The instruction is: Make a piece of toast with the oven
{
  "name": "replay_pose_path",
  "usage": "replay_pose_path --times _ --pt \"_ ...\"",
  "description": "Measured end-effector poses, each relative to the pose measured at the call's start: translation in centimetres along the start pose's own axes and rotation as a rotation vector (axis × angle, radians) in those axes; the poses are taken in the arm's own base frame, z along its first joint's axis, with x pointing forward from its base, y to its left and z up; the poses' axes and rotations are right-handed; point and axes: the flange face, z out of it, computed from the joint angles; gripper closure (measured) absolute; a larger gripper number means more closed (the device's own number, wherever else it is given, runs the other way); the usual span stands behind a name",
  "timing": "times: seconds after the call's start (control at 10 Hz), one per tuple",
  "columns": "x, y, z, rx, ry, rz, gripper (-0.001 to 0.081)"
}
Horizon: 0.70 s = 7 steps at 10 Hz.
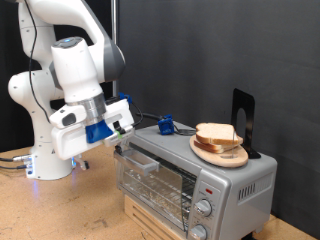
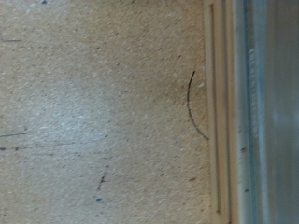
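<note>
The silver toaster oven (image 1: 190,178) stands on a wooden base at the exterior view's lower right, and its glass door looks closed. Two bread slices (image 1: 217,134) are stacked on a round wooden plate (image 1: 222,154) on the oven's roof. My gripper (image 1: 121,137) hangs at the oven's upper left corner, by the left end of the door's top edge. Nothing shows between its fingers. The wrist view shows no fingers and no toast, only a tan board surface (image 2: 93,112), a pale straight edge (image 2: 220,112) and a strip of the oven.
A small blue object (image 1: 165,125) sits on the oven's back left corner. A black stand (image 1: 243,120) rises behind the plate. The oven's knobs (image 1: 204,208) are at its right front. The robot base (image 1: 45,160) and cables are at the exterior view's left.
</note>
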Motion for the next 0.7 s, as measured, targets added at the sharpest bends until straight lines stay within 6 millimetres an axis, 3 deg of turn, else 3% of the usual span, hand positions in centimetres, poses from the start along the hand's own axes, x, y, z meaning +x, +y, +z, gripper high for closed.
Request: replay_pose_path --times 0.7 --pt "5.3 -0.2 4.4 -0.053 0.022 0.077 -0.0003"
